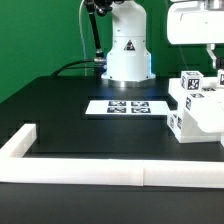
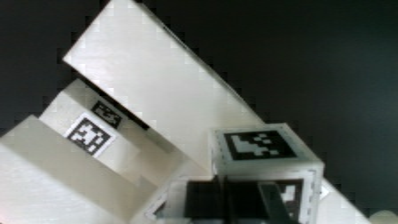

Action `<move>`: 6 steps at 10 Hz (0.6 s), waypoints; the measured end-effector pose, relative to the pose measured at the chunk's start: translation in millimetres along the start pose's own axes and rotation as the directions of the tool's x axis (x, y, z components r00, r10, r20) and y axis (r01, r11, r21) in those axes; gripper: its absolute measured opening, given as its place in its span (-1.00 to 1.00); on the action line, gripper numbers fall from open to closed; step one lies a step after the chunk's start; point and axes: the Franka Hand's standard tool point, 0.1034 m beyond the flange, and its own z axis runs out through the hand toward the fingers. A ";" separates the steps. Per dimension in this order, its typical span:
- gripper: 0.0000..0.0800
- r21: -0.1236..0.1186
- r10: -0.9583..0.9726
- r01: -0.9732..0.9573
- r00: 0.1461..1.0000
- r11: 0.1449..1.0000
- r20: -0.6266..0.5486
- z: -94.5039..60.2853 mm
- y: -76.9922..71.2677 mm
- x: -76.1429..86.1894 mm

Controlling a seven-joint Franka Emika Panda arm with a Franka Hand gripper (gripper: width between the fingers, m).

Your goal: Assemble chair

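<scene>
While the chair point(image 1: 197, 108) is sitting by the table's point(image 1: 60, 105) edge on the exterior view's right, it's looking partly built: several white blocks w/ tags are already joined into 1 chunk. Can't tell what's left to add. Gripper point(image 2: 246, 195) is reaching down over it, jaws shut tight, holding nothing.

A flat marker board point(image 1: 127, 106) lies at the centre of the black desk point(image 1: 70, 115), a long white border rail point(image 1: 100, 176) crossing the lower frame, green backdrop point(image 1: 40, 35) upper left.
</scene>
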 end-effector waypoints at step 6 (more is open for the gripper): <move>0.49 -0.015 -0.175 0.175 0.985 0.984 -0.002 2.9 -4.2 -7.3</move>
